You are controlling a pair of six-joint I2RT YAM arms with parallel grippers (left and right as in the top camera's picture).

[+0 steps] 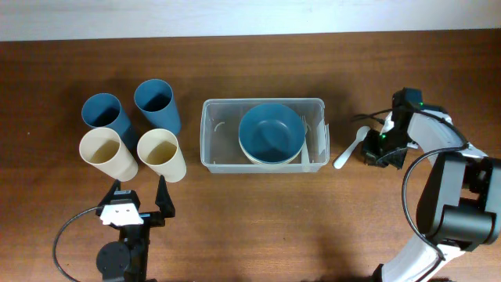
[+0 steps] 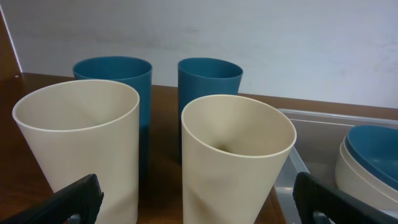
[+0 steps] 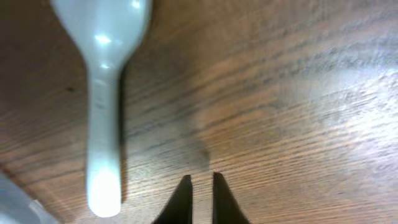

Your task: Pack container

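Hovering low over the table (image 1: 258, 227) beside the white spoon (image 3: 102, 124), your right end effector (image 3: 202, 199) is pinched almost closed on nothing; the container (image 1: 210, 133) sits mid-table, bowls (image 1: 272, 133) stacked inside, spoon just off its right wall. Risk: dropping from here misses the handle or skids the spoon away. Your left end effector (image 1: 141, 192) gapes wide, empty, near the cream cups (image 1: 160, 153); a careless advance could topple them.

There were two blue cups (image 1: 106, 116), two cream cups (image 1: 104, 150), one clear container (image 1: 213, 105), one blue bowl (image 1: 272, 133), one cream bowl (image 1: 270, 161) and one white spoon (image 1: 345, 154).
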